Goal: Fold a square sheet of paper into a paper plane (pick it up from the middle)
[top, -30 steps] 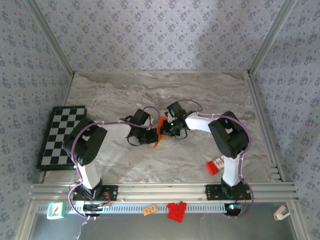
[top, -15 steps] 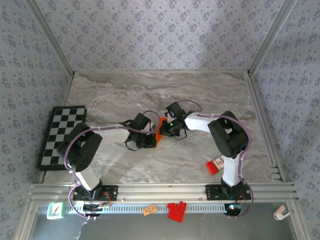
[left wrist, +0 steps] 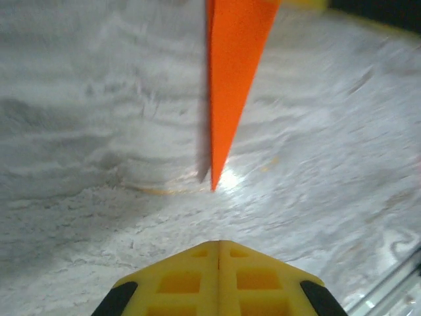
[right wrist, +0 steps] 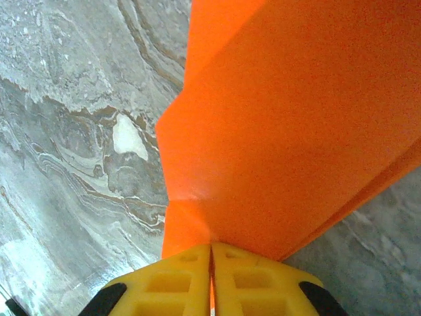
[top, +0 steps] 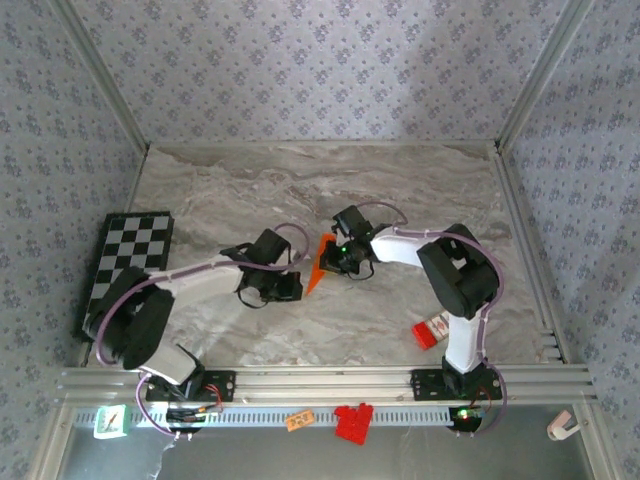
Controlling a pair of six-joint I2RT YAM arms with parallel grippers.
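Note:
The paper plane (top: 317,264) is a slim orange dart on the marble table (top: 400,190), its tip pointing toward the near left. My right gripper (top: 332,257) is shut on its wide end. In the right wrist view the yellow fingers (right wrist: 256,276) pinch the folded orange paper (right wrist: 296,131) at its crease, and the right gripper (right wrist: 212,253) has paper between its tips. My left gripper (top: 288,288) sits just left of the tip, apart from it. In the left wrist view the left gripper (left wrist: 219,245) is shut on nothing, and the dart (left wrist: 230,79) hangs ahead, tip down.
A black-and-white checkerboard (top: 125,270) lies at the left edge of the table. A small red-and-white box (top: 432,330) sits by the right arm's base. Red plastic blocks (top: 352,420) and a small orange tag (top: 298,421) rest on the front rail.
The left arm has drawn back leftward and risen, its gripper now clear of the paper. More of the orange dart shows. The right gripper has kept its hold.

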